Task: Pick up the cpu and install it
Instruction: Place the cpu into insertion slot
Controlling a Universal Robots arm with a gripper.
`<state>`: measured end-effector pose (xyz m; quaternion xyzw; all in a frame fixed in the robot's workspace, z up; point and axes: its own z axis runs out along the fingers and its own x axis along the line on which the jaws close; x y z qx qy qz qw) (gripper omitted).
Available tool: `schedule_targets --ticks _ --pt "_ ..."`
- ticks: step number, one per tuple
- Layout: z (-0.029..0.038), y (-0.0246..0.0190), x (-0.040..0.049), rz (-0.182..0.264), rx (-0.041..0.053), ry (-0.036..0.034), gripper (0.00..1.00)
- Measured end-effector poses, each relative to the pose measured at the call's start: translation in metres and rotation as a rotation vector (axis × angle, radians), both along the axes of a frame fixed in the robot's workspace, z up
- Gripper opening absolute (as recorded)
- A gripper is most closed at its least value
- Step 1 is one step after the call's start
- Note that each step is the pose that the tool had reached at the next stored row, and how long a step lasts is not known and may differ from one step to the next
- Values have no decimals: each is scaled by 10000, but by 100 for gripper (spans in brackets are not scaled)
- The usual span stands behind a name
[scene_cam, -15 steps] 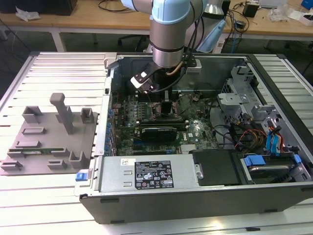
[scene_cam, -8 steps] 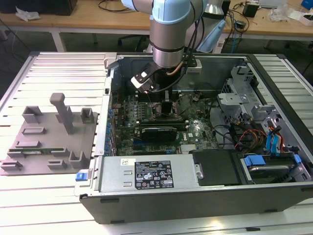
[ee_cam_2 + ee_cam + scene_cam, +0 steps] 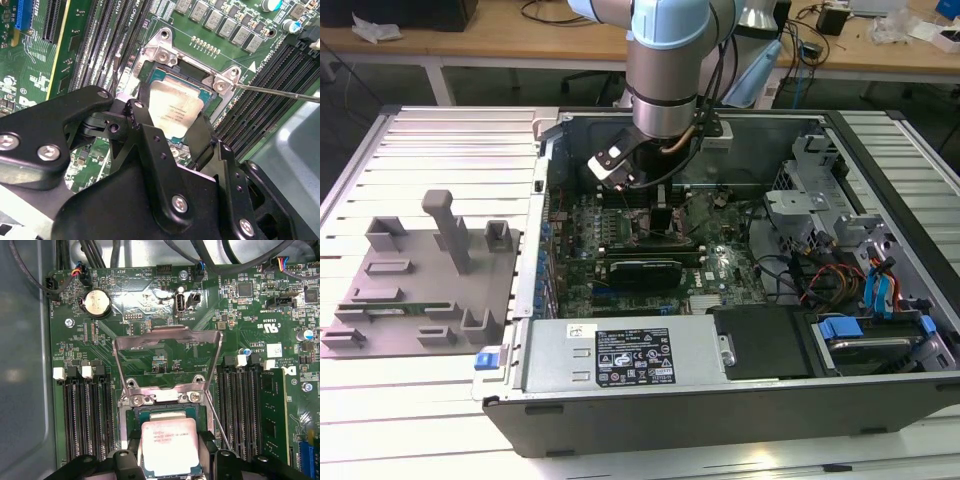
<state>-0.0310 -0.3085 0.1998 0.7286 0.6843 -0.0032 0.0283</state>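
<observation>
Here the gripper (image 3: pixel 170 119) is pinched on the cpu (image 3: pixel 175 105). Its two black fingers (image 3: pixel 150 145) press on opposite edges of the chip, and the pale metal top shows in the gap between them. In the first wrist view a finger stands just beside each side of the chip, and the chip's green rim shows along its edges. The chip sits squarely over the opening of the socket (image 3: pixel 131 399), inside the metal frame. Whether it is fully seated or held just above the contacts cannot be told. The load plate (image 3: pixel 167 337) is swung open and tilted up from its hinge at the far edge of the frame. The thin lever (image 3: pixel 272 93) stands free at one side, apart from the chip. Rows of dark memory slots (image 3: pixel 85 420) run along both sides of the socket on the green motherboard (image 3: pixel 150 290). In the exterior view the arm (image 3: pixel 665 70) reaches straight down into the open computer case (image 3: pixel 720 400), with the fingers low over the board. The grey tray (image 3: pixel 420 300) lies well apart, outside the case toward the exterior view's left.
</observation>
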Motion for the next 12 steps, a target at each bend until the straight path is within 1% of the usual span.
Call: schedule_targets --ticks 12 --pt "4 0 5 -66 4 0 53"
